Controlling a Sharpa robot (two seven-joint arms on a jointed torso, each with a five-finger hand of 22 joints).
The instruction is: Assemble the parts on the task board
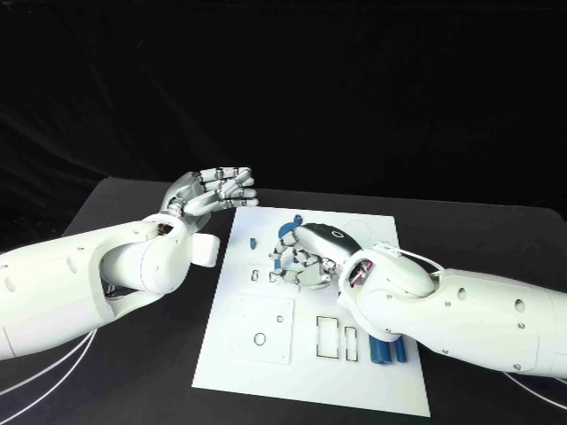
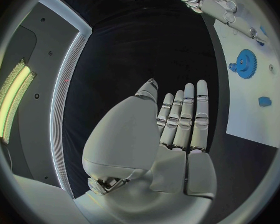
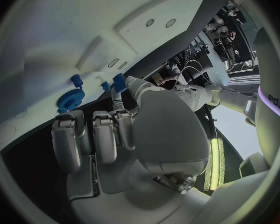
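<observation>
The white task board [image 1: 361, 372] lies in the middle of the black table. My right hand [image 1: 312, 257] hovers over its far half with fingers curled down. In the right wrist view a small blue part [image 3: 118, 81] sits pinched between the thumb and a fingertip, close above the board [image 3: 65, 30]. A blue gear [image 3: 70, 100] and a blue peg [image 3: 75, 78] stand on the board beside it; the gear [image 2: 244, 62] also appears in the left wrist view. My left hand [image 1: 213, 190] is raised off the board's far left corner, fingers straight, holding nothing.
Two blue bars [image 1: 388, 352] lie at the board's near right edge, partly under my right forearm. Rectangular cutouts [image 1: 335, 338] and a raised square plate [image 1: 260, 329] occupy the near half. Another small blue piece [image 2: 264, 101] rests on the board.
</observation>
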